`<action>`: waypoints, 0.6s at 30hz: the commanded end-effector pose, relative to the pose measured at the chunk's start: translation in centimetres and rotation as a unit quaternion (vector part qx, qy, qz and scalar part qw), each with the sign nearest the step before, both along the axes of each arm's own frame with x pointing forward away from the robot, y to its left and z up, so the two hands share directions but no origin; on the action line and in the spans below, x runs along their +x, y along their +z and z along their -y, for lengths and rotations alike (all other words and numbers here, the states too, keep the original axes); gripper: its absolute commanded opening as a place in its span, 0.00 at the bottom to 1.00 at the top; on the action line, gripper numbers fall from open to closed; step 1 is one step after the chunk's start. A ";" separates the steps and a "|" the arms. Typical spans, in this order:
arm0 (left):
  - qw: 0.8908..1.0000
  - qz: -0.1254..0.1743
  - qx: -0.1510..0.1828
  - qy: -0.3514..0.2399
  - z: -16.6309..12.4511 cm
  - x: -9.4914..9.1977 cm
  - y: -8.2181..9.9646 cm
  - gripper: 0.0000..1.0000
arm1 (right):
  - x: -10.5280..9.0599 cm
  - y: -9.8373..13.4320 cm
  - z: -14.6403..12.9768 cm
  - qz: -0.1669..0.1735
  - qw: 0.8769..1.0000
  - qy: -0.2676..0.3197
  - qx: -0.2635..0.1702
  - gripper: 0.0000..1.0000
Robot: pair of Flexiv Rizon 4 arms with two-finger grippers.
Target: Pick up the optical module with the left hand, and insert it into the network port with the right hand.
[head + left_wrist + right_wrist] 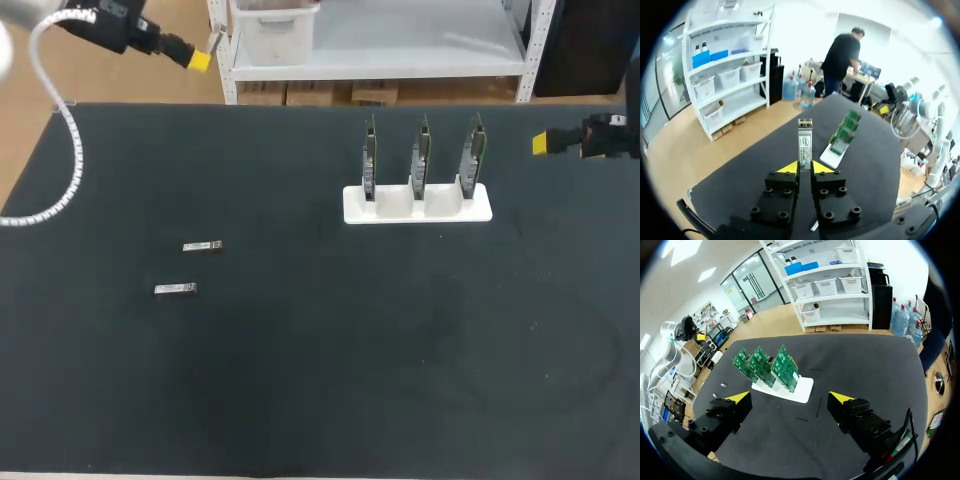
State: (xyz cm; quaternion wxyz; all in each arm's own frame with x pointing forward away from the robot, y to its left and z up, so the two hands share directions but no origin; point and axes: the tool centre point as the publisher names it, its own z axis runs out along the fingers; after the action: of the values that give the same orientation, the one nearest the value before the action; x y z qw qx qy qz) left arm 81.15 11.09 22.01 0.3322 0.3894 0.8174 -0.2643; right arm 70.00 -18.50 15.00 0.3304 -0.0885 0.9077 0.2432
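Note:
My left gripper [200,60] hangs over the table's far left corner, shut on a silver optical module [804,142] that sticks out ahead of its yellow tips [805,167]. Two more modules [203,246] [175,289] lie flat on the black mat at the left. A white stand [417,205] carries three upright green circuit boards [421,155] with the network ports. At the far right edge my right gripper [540,143] stands open and holds nothing. In its own view the gripper [790,397] has its fingers wide apart, with the boards [765,365] ahead of them.
The black mat [350,350] covers the whole table. A white coiled cable [60,170] runs from my left arm over the left edge. In the left wrist view the stand [832,157] sits ahead of the held module, slightly to its right.

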 end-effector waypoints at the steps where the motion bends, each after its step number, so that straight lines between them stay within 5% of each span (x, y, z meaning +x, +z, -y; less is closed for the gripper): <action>1: 0.975 0.122 -0.188 0.005 0.5 -0.6 0.4 0.00 | 0.0 0.0 0.0 0.000 1.000 0.000 0.000 1.00; 8: 0.967 0.167 -0.185 -0.049 2.9 -0.2 1.4 0.00 | 0.0 0.0 0.0 0.000 1.000 0.000 0.000 1.00; 18: 0.952 0.182 -0.217 -0.113 6.9 -2.1 2.8 0.00 | 0.0 0.0 0.0 0.000 1.000 0.000 0.000 1.00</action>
State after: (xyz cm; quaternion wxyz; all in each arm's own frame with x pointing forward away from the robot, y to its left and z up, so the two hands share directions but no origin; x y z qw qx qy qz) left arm 79.15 4.35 24.96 0.4691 0.4658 0.6573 -0.3618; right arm 70.00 -18.51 15.00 0.3304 -0.0884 0.9077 0.2432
